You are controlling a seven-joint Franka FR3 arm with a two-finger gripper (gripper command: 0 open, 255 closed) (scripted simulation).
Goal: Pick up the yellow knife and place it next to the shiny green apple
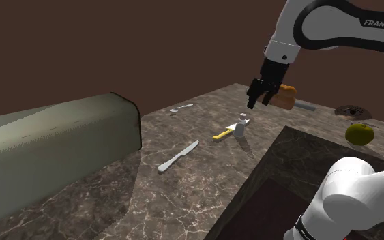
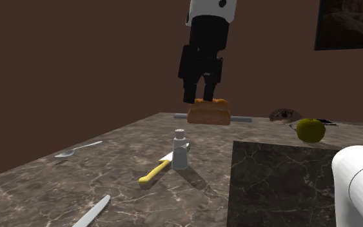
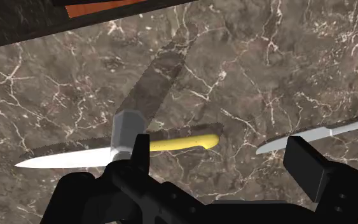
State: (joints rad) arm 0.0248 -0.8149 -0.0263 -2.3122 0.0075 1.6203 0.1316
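Observation:
The yellow-handled knife lies flat on the marble counter, its silver blade extending from the handle. A small grey shaker stands against it near where blade meets handle. My gripper hangs open well above the counter, over the knife, nothing between its fingers. The yellow-green apple sits toward the shoulder view's right, beyond a dark mat; the apple is far from the knife.
A bread loaf sits behind the gripper. A silver table knife and a spoon lie on the counter. A dark mat covers the near right. A big grey-green block stands at the left.

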